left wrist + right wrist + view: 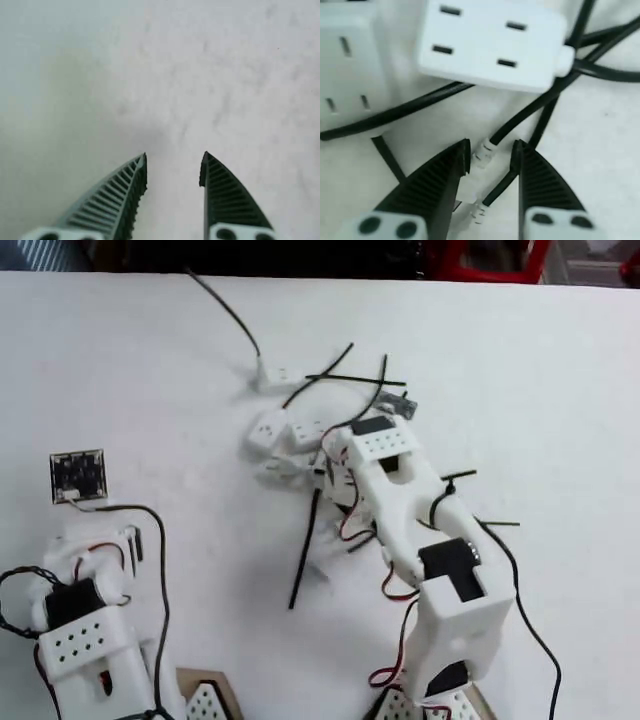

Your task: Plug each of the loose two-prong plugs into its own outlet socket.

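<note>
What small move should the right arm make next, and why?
Probably ease down and close the right gripper: its jaws stand open on either side of a white cable end, which lies just short of the white outlet socket.

1. The overhead cam is fixed off the arms and looks steeply down on the whole flat white tabletop (560,360). Both arms come in from its near edge, so this is the wide, far-off shot.
2. The left wrist cam rides right behind the dark ribbed left gripper (173,159) and stares along it, super close to bare table.
3. The right wrist cam has the same mount behind the black ribbed right gripper (491,146). It's right up on a white plastic four-slot outlet block (490,45) and thin black cords (535,107). The overhead has that same tangle mid-table.
</note>
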